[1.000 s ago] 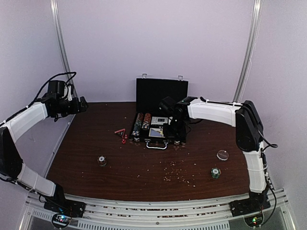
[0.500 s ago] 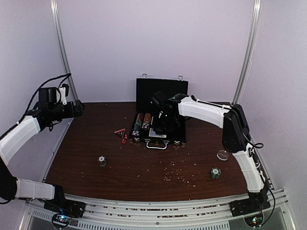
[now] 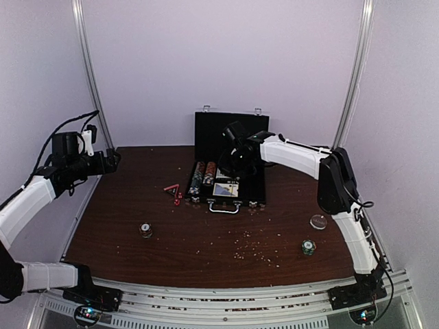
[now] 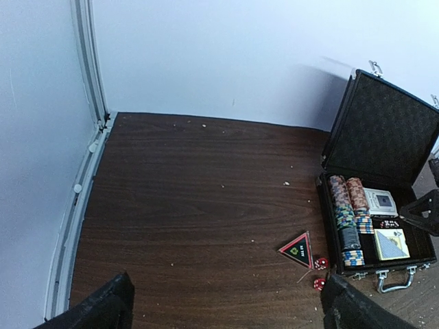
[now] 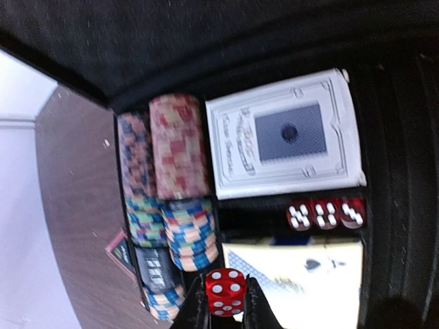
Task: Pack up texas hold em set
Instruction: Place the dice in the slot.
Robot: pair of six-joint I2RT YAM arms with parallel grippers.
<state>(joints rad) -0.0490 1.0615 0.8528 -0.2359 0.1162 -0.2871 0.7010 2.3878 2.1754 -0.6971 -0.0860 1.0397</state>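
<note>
At 9 o'clock on the dark brown wooden counter (image 3: 206, 233), the left end effector (image 3: 112, 157) hangs over the edge with its fingers spread wide and nothing between them, well apart from every piece. Toward 7 o'clock a small dark stack of poker chips (image 3: 146, 229) sits alone. It is too small to read surely, but it looks like part of the set and is not yet packed. Just beside the case's left front corner lie a black triangular marker with a red border (image 4: 296, 248) and two loose small red dice (image 4: 319, 263).

At 12 o'clock stands the black briefcase-style case with silver corners and handle (image 3: 209, 133), lid upright. Its tray holds two rows of striped poker chips (image 5: 171, 205), a white-bordered card deck (image 5: 285, 137), a second pale card deck (image 5: 295, 271) and three red dice in a slot (image 5: 326, 214). The right end effector (image 5: 225, 312) hovers over the tray, clamped on a single red die (image 5: 225, 289), which looks bound for the slot.

At 4 o'clock a green-and-white chip stack (image 3: 308, 247) stands on the counter, with a small clear round disc (image 3: 318, 221) near it.

By my reading the packing is well past halfway. The held die, the two loose dice, the marker and the outlying chip stacks remain, then the lid must be shut and latched
</note>
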